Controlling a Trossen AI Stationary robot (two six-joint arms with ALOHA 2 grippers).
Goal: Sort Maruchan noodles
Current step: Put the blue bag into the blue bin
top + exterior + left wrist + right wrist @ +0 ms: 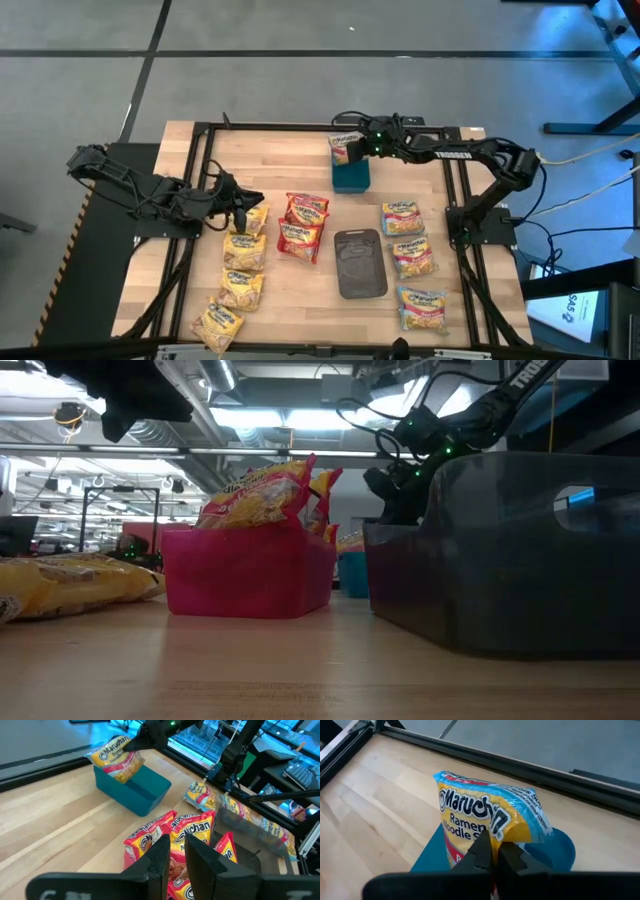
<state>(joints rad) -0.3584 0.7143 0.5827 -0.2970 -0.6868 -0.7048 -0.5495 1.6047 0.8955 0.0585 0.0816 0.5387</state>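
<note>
Blue-and-pink packet [490, 820] between right gripper [493, 854] fingers

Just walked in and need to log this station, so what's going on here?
The robot is sorting ramen packets. The right gripper is shut on a blue-and-pink Maruchan packet and holds it over the teal tray at the far side of the table. The left gripper hovers by the yellow packets. Red packets sit in the pink tray, the grey tray shows no packets in it, and more blue-and-pink packets lie on the right.
</note>
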